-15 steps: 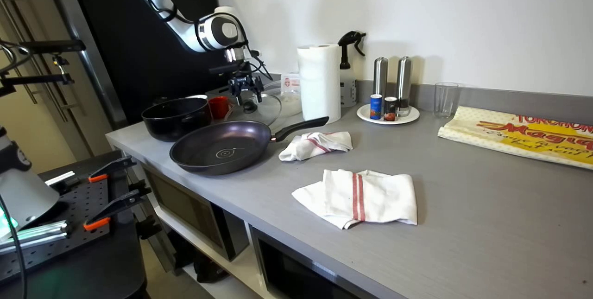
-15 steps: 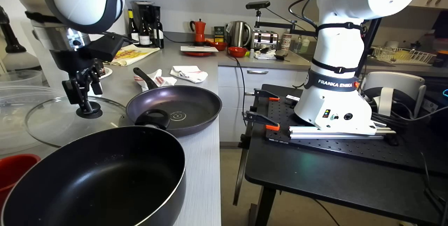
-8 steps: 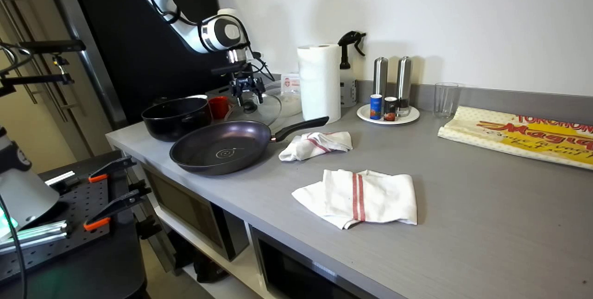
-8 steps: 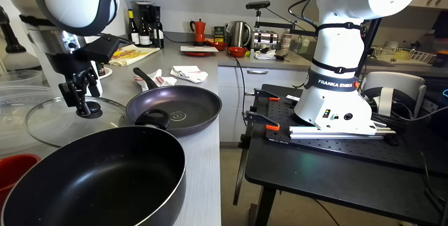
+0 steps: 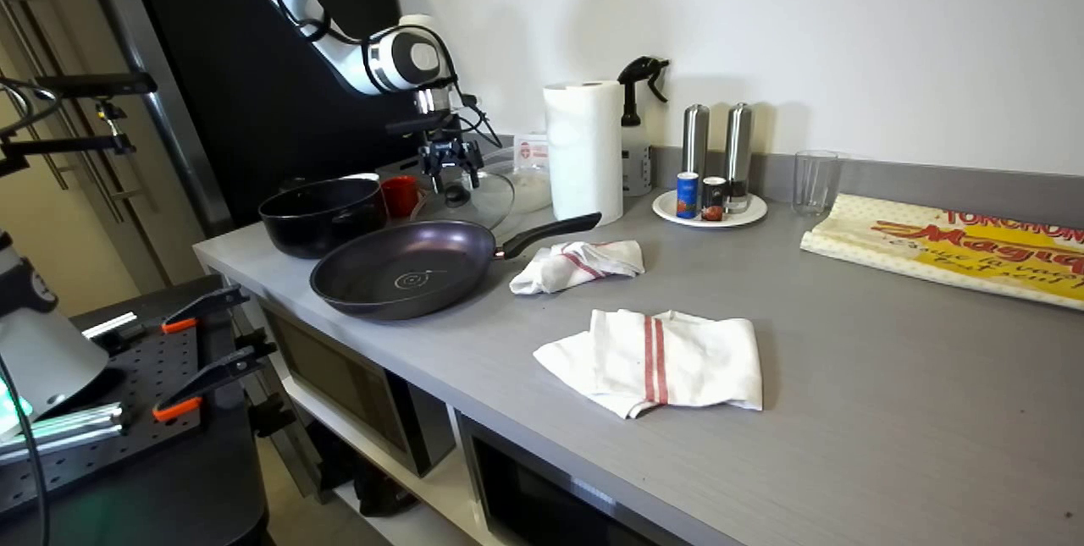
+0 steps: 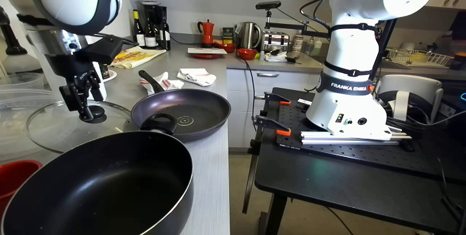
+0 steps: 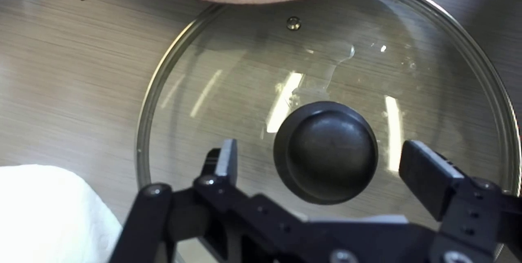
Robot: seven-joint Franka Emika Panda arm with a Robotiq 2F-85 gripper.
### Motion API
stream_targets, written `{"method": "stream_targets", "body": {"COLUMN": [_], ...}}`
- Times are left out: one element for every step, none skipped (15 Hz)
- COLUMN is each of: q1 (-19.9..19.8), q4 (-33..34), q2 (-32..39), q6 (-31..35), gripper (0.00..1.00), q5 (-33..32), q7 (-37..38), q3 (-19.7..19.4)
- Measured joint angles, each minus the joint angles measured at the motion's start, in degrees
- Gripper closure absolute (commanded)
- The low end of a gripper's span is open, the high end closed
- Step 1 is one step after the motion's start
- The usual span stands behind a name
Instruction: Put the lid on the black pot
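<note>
My black two-fingered gripper (image 7: 322,163) has shifted slightly sideways over the last second, while the round, see-through glass lid (image 7: 334,87) with its metal rim has stayed on the grey worktop (image 5: 847,410). I read that as fine lining-up: in the wrist view the lid's round black knob (image 7: 326,155) now shows between my fingers with glass visible either side, my jaws spread wide and holding nothing. Whether my tips are low enough to pinch it I cannot tell; closing on it seems the next step. The round black pot (image 6: 98,187) with a short looped handle stands uncovered near the lid. Edges matter here: in the wrist view the rim of the wide, shallow, dark frying pan (image 5: 406,271) overlaps the lid's edge, touching or not I cannot say, and might snag it on the way up. A clear bowl-like container (image 5: 532,190) crowds the wall side and a red cup (image 5: 400,195) stands just beside the pot, so I would back off the pan slightly, rise above every rim, then cross over and lower.
</note>
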Motion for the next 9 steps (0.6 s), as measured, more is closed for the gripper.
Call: {"method": "stream_targets", "body": {"q1": [0.0,0.0,0.0,0.0,0.0,-0.01,-0.01,-0.02,-0.02], "q4": [0.0,0.0,0.0,0.0,0.0,0.0,0.0,0.0,0.0], "q2": [0.0,0.0,0.0,0.0,0.0,0.0,0.0,0.0,0.0], "q6": [-0.11,-0.26,-0.36,-0.45,-0.52,-0.61,-0.69,-0.75,-0.81], "gripper": [0.0,0.0,0.0,0.18,0.26,0.33,0.4,0.49,0.56], "q5": [0.04,0.08,0.13,0.16,0.17,0.2,0.22,0.24,0.25], "q7": [-0.17,-0.37,-0.54,-0.69,-0.78,-0.86,-0.92,-0.96,-0.98], "q3": [0.05,0.1,0.12,0.14,0.16,0.19,0.21,0.23,0.24]}}
